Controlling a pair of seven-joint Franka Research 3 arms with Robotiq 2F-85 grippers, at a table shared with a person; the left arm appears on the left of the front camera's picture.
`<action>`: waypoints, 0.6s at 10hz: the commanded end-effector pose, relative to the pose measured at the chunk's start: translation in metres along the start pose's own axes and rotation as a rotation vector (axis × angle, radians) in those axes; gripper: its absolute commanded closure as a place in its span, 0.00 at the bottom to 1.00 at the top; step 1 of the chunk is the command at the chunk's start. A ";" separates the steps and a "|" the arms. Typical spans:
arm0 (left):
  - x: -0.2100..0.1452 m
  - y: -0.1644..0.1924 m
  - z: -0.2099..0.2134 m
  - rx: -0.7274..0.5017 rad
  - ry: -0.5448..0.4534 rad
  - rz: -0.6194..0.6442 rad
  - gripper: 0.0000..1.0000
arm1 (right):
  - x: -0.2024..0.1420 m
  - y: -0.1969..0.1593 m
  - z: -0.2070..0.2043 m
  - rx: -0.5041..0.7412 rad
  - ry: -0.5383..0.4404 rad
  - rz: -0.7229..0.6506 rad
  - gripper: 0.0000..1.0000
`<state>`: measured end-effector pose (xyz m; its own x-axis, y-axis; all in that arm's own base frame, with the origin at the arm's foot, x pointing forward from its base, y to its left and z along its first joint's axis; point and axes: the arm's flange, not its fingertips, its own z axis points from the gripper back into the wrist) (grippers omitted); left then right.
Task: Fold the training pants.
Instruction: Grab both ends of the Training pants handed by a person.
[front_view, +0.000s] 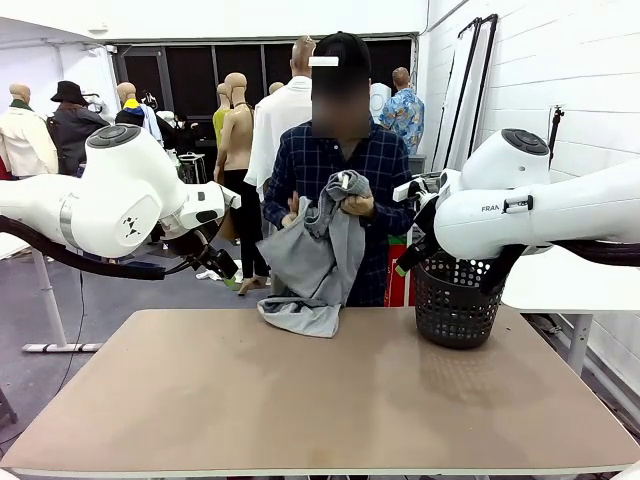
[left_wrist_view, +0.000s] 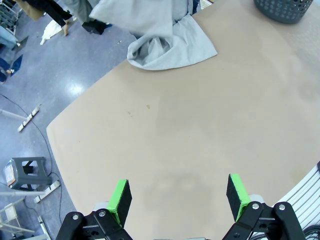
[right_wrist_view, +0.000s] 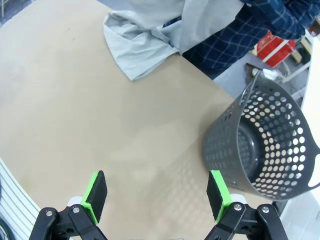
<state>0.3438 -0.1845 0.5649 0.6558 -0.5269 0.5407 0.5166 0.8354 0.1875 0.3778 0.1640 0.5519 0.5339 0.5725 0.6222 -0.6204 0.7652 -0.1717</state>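
– So, from the front, where are the training pants?

– Across the table (front_view: 300, 400) from me. The person (front_view: 340, 160) at the far side holds the training pants (front_view: 318, 255) bunched in both hands at chest height. The grey cloth hangs down, and its lower end lies crumpled on the table's far edge, near the middle. A dark perforated basket (front_view: 458, 300) stands on the far right part of the table, apart from the cloth. My left arm (front_view: 110, 190) comes in high from the left. My right arm (front_view: 540, 200) comes in from the right and crosses the basket's upper rim in the picture. Both are up off the tabletop.

– And your left wrist camera?

– My left gripper (left_wrist_view: 178, 194) hangs over bare tabletop, jaws spread wide and empty. The pants' crumpled end lies well ahead of it at the table's edge, and the rest rises out of the top of the picture. A bit of the basket's base sits in the upper right corner.

– The right wrist?

– My right gripper (right_wrist_view: 156, 192) is released too, green pads far apart and gripping nothing, above bare table. The basket stands near it, toward the picture's right. The pants' end lies at the top of the picture on the table's edge, with the person's checked shirt just behind it.
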 end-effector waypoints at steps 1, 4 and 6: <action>0.000 0.001 0.000 -0.001 -0.001 -0.010 0.00 | 0.000 -0.001 0.000 0.001 -0.001 -0.002 0.00; 0.000 0.001 0.000 -0.001 -0.001 -0.010 0.00 | 0.000 -0.001 0.000 0.001 -0.001 -0.002 0.00; 0.000 0.001 0.000 -0.001 -0.001 -0.010 0.00 | 0.000 -0.001 0.000 0.001 -0.001 -0.002 0.00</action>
<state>0.3438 -0.1845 0.5649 0.6558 -0.5269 0.5407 0.5166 0.8354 0.1875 0.3778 0.1640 0.5519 0.5339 0.5725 0.6222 -0.6204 0.7652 -0.1718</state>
